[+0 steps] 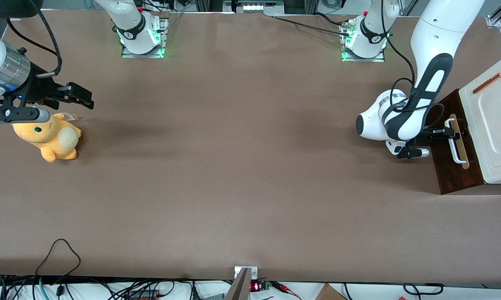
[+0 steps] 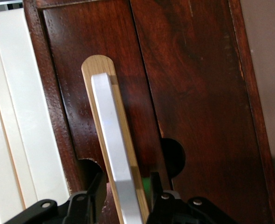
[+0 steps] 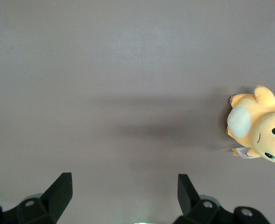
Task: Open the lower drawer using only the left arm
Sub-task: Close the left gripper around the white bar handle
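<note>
**Left gripper straddling the lower drawer's handle**

From my remote station I see the lower drawer (image 1: 452, 166) at the working arm's end of the table: a dark brown wooden front carrying a white bar handle (image 1: 454, 143) on a tan strip (image 1: 463, 155), set against a cream-white box (image 1: 494, 125) with a thin copper-coloured handle (image 1: 487, 83). The left arm (image 1: 417, 100) bends down to it, and its gripper (image 1: 449, 133) sits at the handle. In the left wrist view the gripper (image 2: 123, 193) is spread — one finger (image 2: 94, 186) on each side of the white bar handle (image 2: 116, 154), neither visibly pressing on it. That view also shows the reddish grain of the lower drawer (image 2: 193, 93) and two round notches beside the tan strip (image 2: 98, 65) — details the front view does not resolve. Only the front and right wrist views show a yellow plush toy (image 1: 48, 137) lying toward the parked arm's end.
</note>
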Controlling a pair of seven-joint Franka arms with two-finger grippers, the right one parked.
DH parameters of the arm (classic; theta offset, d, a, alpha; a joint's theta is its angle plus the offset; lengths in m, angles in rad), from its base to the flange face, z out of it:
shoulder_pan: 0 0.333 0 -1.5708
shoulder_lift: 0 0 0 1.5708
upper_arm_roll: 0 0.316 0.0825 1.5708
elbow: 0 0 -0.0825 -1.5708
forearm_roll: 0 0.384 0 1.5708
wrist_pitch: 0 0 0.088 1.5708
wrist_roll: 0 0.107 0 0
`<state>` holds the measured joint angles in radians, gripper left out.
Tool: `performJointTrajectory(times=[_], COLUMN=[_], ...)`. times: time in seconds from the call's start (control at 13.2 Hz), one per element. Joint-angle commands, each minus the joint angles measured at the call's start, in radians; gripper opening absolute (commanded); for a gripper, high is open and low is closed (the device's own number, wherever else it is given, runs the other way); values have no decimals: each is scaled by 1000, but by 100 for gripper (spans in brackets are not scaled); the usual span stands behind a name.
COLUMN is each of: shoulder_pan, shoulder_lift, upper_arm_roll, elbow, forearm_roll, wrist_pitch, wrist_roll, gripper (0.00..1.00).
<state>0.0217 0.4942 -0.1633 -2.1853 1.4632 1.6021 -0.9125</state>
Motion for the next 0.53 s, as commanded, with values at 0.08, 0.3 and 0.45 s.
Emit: performJointTrajectory(times=[0.08,0.3,0.45], shoulder_pan=[6,6,6], shoulder_lift=[17,18,18], upper_arm_roll=[10,10,11], elbow=[24,30,30], forearm_roll=[31,32,32], wrist_pitch=[10,13,13], wrist_roll=[0,1,1], gripper=[43,38,34])
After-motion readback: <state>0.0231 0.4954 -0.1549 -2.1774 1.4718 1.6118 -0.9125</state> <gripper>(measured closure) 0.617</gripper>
